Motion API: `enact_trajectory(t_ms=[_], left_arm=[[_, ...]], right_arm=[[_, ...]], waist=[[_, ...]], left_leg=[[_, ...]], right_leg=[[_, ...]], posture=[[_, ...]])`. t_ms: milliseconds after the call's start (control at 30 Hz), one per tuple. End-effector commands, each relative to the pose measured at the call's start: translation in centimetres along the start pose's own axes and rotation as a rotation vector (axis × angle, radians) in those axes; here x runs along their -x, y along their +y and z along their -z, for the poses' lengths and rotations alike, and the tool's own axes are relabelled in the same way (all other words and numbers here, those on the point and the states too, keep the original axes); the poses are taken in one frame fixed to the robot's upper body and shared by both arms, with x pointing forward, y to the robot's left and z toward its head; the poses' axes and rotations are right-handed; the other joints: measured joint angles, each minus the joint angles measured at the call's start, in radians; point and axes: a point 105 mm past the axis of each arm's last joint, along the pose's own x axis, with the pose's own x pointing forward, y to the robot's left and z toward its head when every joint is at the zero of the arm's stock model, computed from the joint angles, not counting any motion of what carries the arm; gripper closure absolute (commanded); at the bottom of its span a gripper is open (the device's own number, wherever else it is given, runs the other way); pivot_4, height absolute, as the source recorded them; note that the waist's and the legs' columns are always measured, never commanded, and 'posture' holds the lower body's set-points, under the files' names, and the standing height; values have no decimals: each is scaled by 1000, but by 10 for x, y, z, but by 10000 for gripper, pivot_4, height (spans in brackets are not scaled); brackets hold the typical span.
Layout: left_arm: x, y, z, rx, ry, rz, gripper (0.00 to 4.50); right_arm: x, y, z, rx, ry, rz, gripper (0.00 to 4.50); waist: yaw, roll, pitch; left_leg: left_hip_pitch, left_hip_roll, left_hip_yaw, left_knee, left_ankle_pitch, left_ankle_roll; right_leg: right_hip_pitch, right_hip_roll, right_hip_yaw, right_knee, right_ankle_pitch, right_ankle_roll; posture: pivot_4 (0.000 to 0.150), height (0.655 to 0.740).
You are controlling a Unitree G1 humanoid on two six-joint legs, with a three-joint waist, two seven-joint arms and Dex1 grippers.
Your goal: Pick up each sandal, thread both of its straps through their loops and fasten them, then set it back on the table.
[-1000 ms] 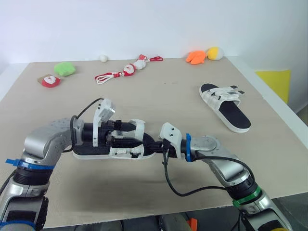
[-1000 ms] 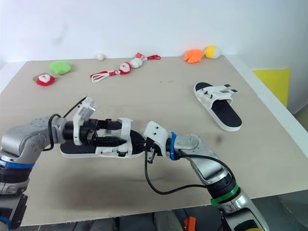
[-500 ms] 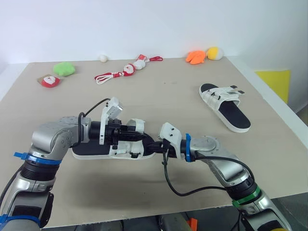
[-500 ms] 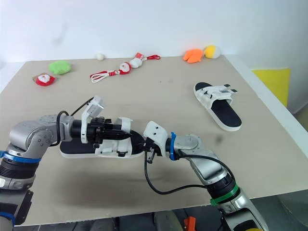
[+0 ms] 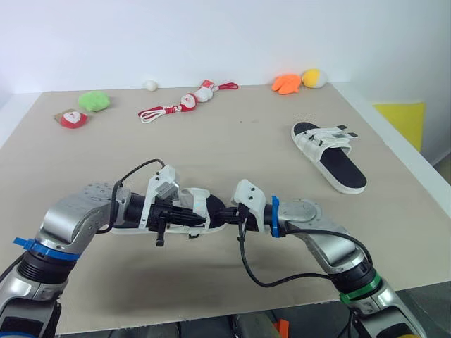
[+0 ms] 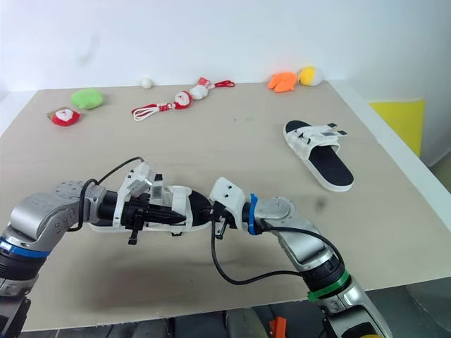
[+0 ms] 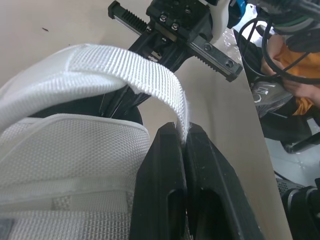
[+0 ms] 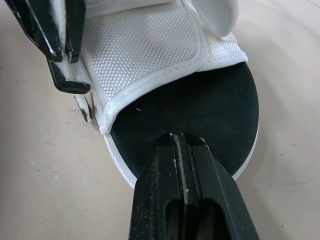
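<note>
While the right end effector (image 8: 182, 141) sits clamped shut on the sole rim at the right end of the near sandal (image 5: 197, 201), we have the left end effector (image 7: 183, 136) closed on a white strap (image 7: 125, 65), pinching it along the length of the fingers.

Here is the relation it all turns on. The sandal lies with its long axis running left to right across the near middle of the tabletop (image 5: 232, 141), with one arm at each end. The left arm reaches in along that axis, so the strap arches from its fingers back over the mesh upper (image 8: 145, 55). The left arm is the one on the strap, and the right, we judge, only steadies the sole. We cannot make out the loop, so which way the strap must be drawn is unclear. We also cannot tell whether the sole touches the tabletop.

Now the count: two end effectors, both on this one sandal, and one strap in the pinch. Further out to the right, well apart, the second sandal (image 5: 330, 151) lies flat, slanting away. That makes two sandals.

Along the far edge we count:
- one green toy (image 5: 94, 101)
- one red-and-white toy (image 5: 72, 118)
- one red cord (image 5: 158, 111)
- one white ball (image 5: 151, 85)
- one orange toy (image 5: 286, 84)
- one yellow toy (image 5: 313, 77)
</note>
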Motion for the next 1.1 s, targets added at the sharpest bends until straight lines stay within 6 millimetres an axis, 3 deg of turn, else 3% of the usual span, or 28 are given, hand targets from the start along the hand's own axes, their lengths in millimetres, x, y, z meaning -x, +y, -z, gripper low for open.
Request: enact_trajectory(t_ms=[33,67,167,400,433,600,767,900,1100], left_arm=[[5,-5,-8,-31,-23,-3,44106],[6,-5,-10,-30,-35,-8,44106],[18,-8,-17,-24,-76,-37,36261],[47,-34,-26,-15,-150,-93,3208],[51,-40,-26,-11,-153,-96,1536],[61,-62,-5,25,-99,-120,1536],[53,-72,17,77,-73,-124,1536],[36,-63,36,66,-56,-179,1536],[12,-40,47,-2,-51,-288,1536]], right_arm=[[-3,-2,34,-79,120,26,45000],[-4,-2,34,-78,120,24,45000],[-4,-1,34,-78,119,21,45000],[-2,1,37,-84,126,15,45000],[-2,2,38,-86,127,14,45000],[-1,3,40,-89,132,7,45000],[-2,5,40,-86,134,-7,45000],[-3,4,39,-83,133,-9,45000],[-1,2,39,-78,136,-3,45000]], waist=[[0,0,0],[0,0,0],[-1,0,0],[0,0,0],[-1,0,0],[0,-1,0],[2,-1,0],[2,-1,0],[2,-1,-1]], left_leg=[[0,0,0,0,0,0],[0,0,0,0,0,0],[0,0,0,0,0,0],[0,1,0,0,0,0],[0,1,0,0,0,0],[0,2,2,0,-1,-1],[1,2,3,1,-2,-3],[2,2,3,1,-2,-3],[0,2,4,1,-2,-3]], right_leg=[[0,0,0,0,0,0],[0,0,0,0,0,0],[0,0,0,0,0,0],[0,0,0,0,0,0],[0,0,0,0,0,0],[-2,0,0,0,0,-1],[-5,-1,0,0,-2,-3],[-4,-1,0,-1,-2,-3],[-2,-1,0,0,-2,-3]], posture=[[1500,7400],[1500,7400],[1500,7400],[1500,7400],[1500,7400],[1500,7400],[1500,7400],[1500,7400],[1500,7400]])
